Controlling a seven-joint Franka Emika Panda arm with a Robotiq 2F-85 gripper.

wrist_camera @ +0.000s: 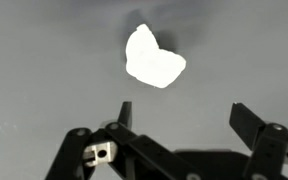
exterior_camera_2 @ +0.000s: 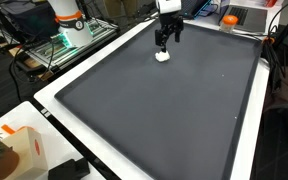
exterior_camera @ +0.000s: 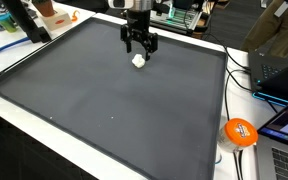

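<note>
Wrist view: gripper (wrist_camera: 180, 108) spread wide, empty, just above a white crumpled lump (wrist_camera: 152, 57) near one edge of the black mat (exterior_camera: 104, 120).

A small, white, irregularly shaped lump (exterior_camera: 138, 60) is lying loose on the dark grey mat (exterior_camera: 104, 115), sitting near the mat's far edge.

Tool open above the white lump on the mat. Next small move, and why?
Probably lower the tool and nudge it forward until the white lump sits between its fingers. Jaws stand open and empty; in the wrist view the lump lies on the dark mat beyond the fingertips.
</note>
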